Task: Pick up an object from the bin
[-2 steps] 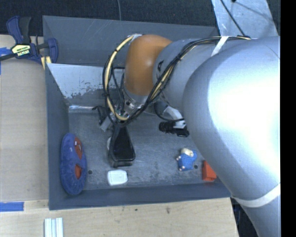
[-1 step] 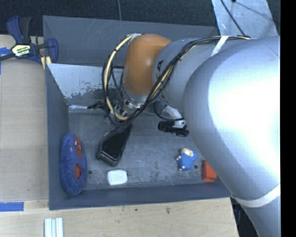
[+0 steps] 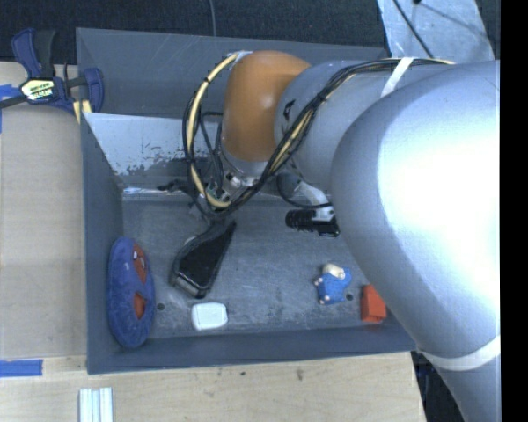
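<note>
While gripper [image 3: 218, 202] hangs over flat black tapered obj [image 3: 202, 258], grip state unclear.

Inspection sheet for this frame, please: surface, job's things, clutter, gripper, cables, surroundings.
Surface: grey metal bin, floor scuffed.
Job's things: black wedge-shaped object left of centre, upper end under the gripper.
Clutter: blue oval pad with orange spots by left wall; white block; small blue-white toy; orange block.
Gripper: low near the back wall.
Cables: yellow and black cables loop round the wrist.
Surroundings: dark floor behind the bin.
</note>
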You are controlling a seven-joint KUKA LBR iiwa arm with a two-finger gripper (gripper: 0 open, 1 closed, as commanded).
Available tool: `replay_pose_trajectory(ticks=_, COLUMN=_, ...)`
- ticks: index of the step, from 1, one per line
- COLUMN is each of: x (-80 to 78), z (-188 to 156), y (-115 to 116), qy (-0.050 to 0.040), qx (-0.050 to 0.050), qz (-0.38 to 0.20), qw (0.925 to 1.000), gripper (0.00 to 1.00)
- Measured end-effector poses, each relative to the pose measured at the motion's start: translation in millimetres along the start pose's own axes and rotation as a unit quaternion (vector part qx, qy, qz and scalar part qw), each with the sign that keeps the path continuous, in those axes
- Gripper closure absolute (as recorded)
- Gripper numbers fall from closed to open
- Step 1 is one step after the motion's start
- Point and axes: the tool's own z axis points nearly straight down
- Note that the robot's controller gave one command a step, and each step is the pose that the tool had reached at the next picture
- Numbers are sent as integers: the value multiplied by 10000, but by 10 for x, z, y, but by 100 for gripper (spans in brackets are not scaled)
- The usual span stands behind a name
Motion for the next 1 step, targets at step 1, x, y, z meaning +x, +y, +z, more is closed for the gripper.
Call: replay_pose_trajectory(ticks=1, x=-20, z=-282, y=9, qy=2, qx=12, qz=-14, qw=10000, gripper=100)
